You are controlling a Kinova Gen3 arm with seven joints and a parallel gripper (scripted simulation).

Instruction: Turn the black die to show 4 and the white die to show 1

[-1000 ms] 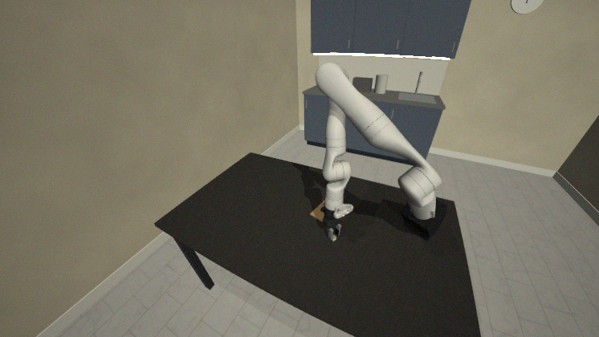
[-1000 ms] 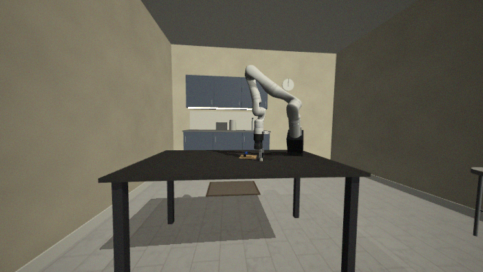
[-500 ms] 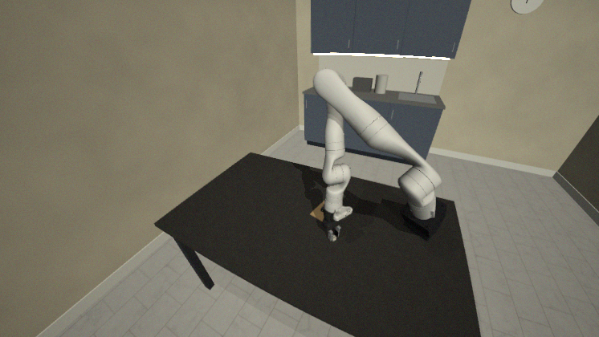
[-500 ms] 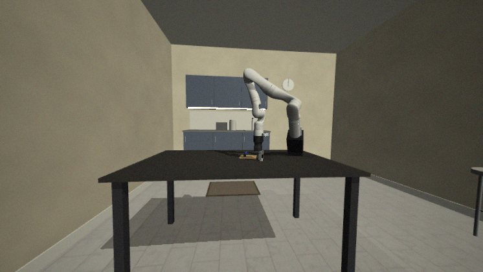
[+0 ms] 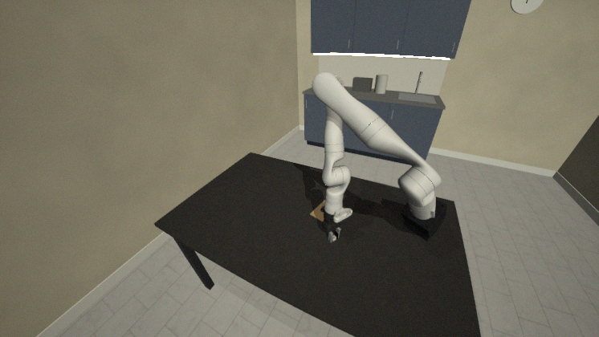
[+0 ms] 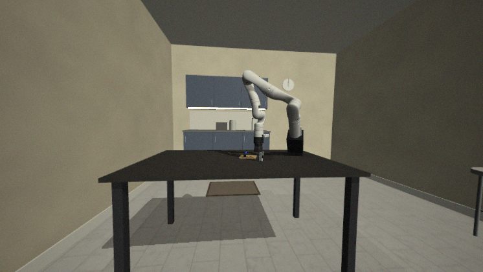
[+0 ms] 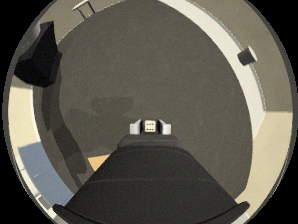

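A small cream-white die [image 5: 334, 237] [image 7: 150, 126] sits between the jaws of the gripper [image 5: 334, 235] [image 6: 261, 157] [image 7: 150, 124], which stand partway spread, one on each side. Its face toward the wrist camera carries dark pips in two rows (too tiny to count surely). It is over the dark table [image 5: 268, 238] [image 6: 202, 167] [image 7: 140, 65], near and right of the tan mat [image 5: 317, 213] [image 6: 248, 157] [image 7: 97, 161], outside it. On the mat, a blue die [image 6: 246, 153] appears close to a black die [image 6: 245, 155]; their numbers are unreadable.

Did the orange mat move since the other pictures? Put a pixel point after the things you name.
No, the orange mat [image 5: 316, 213] [image 6: 250, 157] [image 7: 98, 162] looks just as far from the left edge of the black table [image 5: 251, 251] [image 6: 202, 167] [image 7: 150, 65].
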